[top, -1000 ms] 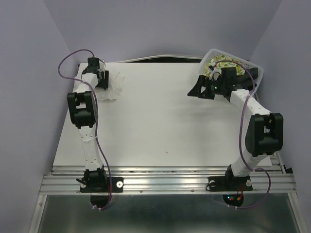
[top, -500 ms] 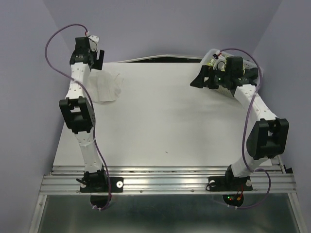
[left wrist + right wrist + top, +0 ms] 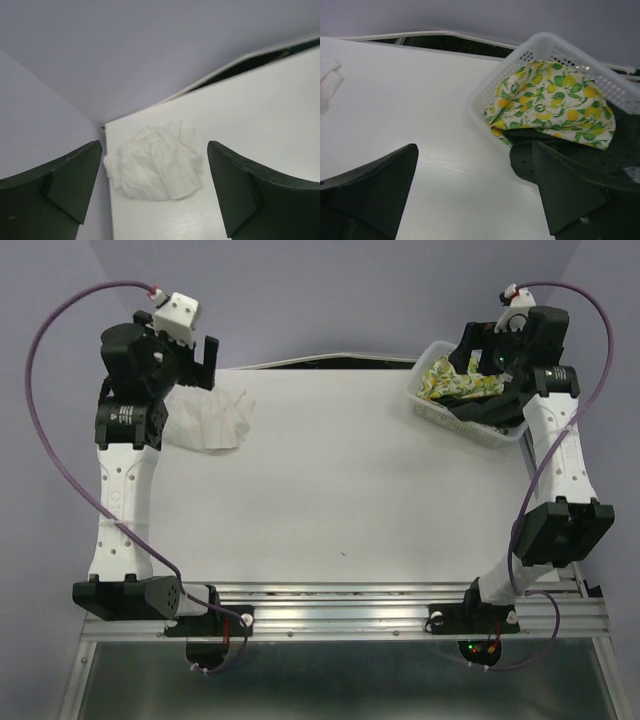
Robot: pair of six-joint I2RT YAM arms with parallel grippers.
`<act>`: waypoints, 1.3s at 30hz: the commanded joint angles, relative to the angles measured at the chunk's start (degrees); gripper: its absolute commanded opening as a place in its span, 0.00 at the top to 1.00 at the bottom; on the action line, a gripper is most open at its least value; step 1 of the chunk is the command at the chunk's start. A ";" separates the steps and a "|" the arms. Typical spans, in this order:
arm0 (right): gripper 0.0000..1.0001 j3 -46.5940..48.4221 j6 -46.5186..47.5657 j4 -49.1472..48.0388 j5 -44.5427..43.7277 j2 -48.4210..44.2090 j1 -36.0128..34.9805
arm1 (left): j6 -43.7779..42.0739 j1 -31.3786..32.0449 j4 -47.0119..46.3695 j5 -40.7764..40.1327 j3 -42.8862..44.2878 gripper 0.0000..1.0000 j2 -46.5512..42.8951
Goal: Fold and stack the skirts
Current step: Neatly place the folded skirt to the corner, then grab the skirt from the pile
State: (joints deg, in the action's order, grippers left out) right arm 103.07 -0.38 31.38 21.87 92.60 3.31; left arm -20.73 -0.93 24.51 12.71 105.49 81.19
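Both arms have risen since a second ago. The left end effector [image 3: 154, 145] has let go and hangs open and empty above the white skirt [image 3: 212, 420], which lies crumpled at the tabletop's [image 3: 330, 490] far-left corner. The right end effector [image 3: 474, 147] is open and empty too. The lemon-print skirt [image 3: 555, 100] and black skirt [image 3: 560, 150] sit in the basket [image 3: 520, 55] — nothing looks folded or stacked yet.

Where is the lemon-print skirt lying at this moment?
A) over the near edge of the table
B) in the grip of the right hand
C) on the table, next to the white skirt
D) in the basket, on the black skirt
D: the lemon skirt lies inside the basket, spread over the black skirt.
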 commanded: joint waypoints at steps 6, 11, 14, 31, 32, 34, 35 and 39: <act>0.00 16.80 11.36 3.96 -15.44 17.33 5.47 | -0.72 13.05 0.20 9.17 -29.89 0.01 -10.78; 0.00 27.17 12.77 1.15 -20.45 29.20 6.62 | 1.22 15.87 -1.05 12.60 -35.27 0.01 -13.69; 0.00 31.75 14.62 -1.84 -24.76 36.06 7.15 | 1.92 15.96 -1.13 11.82 -35.01 0.02 -13.51; 0.99 31.58 19.28 -11.78 -27.85 41.62 8.20 | 4.12 15.96 -1.22 11.20 -30.70 0.02 -8.15; 0.99 31.93 18.93 -11.78 -27.76 41.00 8.20 | 4.12 15.96 -1.13 11.02 -30.35 0.02 -8.15; 0.99 32.11 17.97 -11.95 -26.01 38.02 8.20 | 4.12 15.96 -1.05 10.41 -30.17 0.02 -8.24; 0.99 31.94 17.61 -12.47 -25.48 36.79 8.20 | 4.21 15.96 -1.05 10.14 -30.08 0.02 -8.33; 0.99 32.46 15.33 -14.23 -22.84 31.34 8.20 | 4.56 15.96 -1.39 8.91 -30.26 0.02 -8.85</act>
State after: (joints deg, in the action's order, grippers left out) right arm 131.98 17.52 23.92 -3.62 135.31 10.96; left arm -17.02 15.27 24.99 22.59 73.12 73.97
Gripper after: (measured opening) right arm 0.023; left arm 0.985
